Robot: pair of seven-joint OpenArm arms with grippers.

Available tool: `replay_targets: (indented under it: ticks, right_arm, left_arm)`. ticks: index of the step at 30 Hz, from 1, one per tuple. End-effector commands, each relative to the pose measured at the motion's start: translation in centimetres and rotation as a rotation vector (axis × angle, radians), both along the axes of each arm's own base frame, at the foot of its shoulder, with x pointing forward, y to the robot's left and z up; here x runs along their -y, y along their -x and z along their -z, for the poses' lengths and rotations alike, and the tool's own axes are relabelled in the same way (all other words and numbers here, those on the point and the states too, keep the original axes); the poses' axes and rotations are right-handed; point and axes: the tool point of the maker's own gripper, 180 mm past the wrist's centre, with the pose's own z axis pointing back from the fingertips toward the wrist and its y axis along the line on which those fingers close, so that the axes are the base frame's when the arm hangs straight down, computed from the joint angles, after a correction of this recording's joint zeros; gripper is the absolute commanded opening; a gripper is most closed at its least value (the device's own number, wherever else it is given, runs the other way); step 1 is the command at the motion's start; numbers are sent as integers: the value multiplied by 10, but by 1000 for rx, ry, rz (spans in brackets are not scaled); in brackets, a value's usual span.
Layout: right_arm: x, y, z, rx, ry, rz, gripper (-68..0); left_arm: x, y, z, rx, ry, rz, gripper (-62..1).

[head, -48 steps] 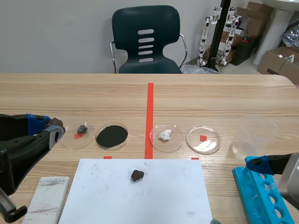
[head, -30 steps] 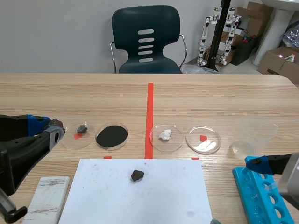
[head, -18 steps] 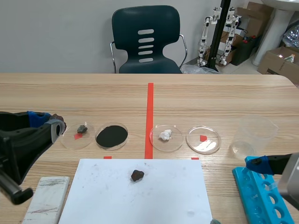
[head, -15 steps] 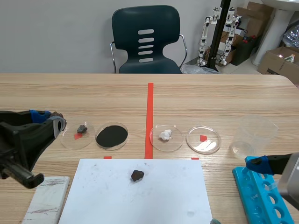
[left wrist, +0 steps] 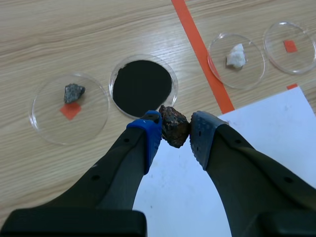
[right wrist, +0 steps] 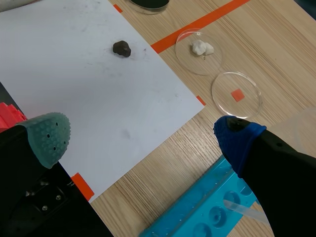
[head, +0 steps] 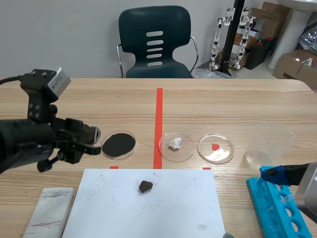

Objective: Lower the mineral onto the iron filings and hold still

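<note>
left fingers: clamped on the stone
right fingers: wide apart, empty
risk: stone could slip, or land beside the filings dish

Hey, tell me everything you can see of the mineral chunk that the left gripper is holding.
The mineral is a small, rough, irregular lump, dark brown-black with rusty reddish flecks, dull and stony. It is pinched in the left gripper, with the blue pad on one side and the grey-green pad on the other; nothing else touches it. It hangs above the table beside the near rim of the dish of black iron filings, not yet lowered onto them.
</note>
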Motion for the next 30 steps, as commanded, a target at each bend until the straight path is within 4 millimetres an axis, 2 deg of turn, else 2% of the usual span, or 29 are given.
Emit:
replay_targets:
  ticks: [1,7,16,21,30]
  right_arm:
    - [-4,-6,-10,35,-24,-1,-67]
    - [-4,-6,-10,35,-24,-1,-67]
    - [-4,-6,-10,35,-24,-1,-67]
    - [-4,-6,-10,35,-24,-1,-67]
    - [-4,-6,-10,35,-24,-1,-67]
  left_arm:
    - [0,-12,-1,-8,16,-34,-509]
    - [0,-51,20,-161,37,-150,-509]
    - [5,-89,35,-260,82,-276,-509]
    - [11,-100,47,-309,89,-289,-509]
    - [10,-105,74,-388,26,-312,-509]
